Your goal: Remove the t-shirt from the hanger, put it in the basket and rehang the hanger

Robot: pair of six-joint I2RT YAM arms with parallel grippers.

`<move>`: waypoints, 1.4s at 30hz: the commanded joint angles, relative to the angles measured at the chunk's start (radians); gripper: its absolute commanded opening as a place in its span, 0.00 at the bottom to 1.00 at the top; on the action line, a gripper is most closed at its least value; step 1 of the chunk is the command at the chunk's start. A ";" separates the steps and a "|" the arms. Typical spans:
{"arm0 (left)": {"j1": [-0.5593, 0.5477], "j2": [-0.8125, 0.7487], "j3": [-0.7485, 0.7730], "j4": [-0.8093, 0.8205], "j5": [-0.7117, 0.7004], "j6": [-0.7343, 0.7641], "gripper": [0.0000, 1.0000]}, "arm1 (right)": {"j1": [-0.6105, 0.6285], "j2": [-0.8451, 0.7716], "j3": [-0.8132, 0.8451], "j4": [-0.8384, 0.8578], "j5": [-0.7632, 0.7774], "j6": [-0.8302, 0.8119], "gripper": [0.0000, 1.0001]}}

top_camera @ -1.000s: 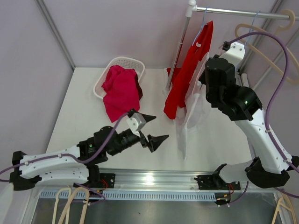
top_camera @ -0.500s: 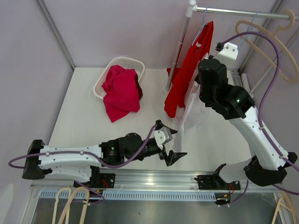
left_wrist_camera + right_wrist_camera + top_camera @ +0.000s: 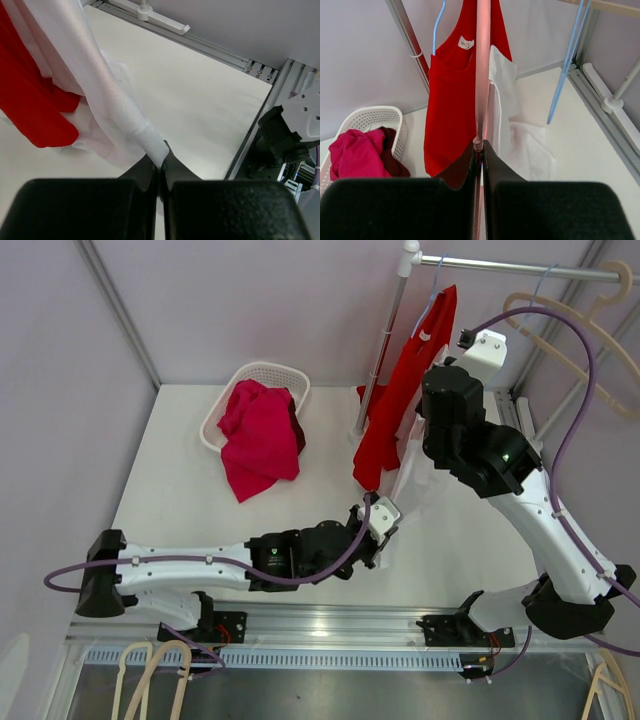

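The left jaws pinch the hem of the white fabric t-shirt [image 3: 87, 60], which stretches up from them to the pale pink hanger [image 3: 482, 60] clamped in the right jaws, apparently braced so a pull strips it off.

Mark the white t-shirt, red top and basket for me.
white t-shirt [image 3: 102, 85], left wrist view, gathered fabric
red top [image 3: 447, 105], right wrist view, front panel
basket [image 3: 272, 366], top external view, far rim

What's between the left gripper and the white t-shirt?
Nothing: the left gripper is shut directly on the white t-shirt, seen in the left wrist view.
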 commanded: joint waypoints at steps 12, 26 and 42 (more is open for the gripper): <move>-0.220 -0.240 -0.029 -0.133 -0.233 0.016 0.01 | -0.037 0.010 0.005 0.170 0.063 -0.088 0.00; -0.444 -0.248 -0.230 -0.024 -0.145 -0.202 0.01 | -0.134 0.071 0.035 0.196 -0.015 -0.096 0.00; 0.270 0.143 0.105 -0.268 0.250 -0.401 0.03 | -0.034 -0.031 0.163 -0.155 -0.198 0.050 0.00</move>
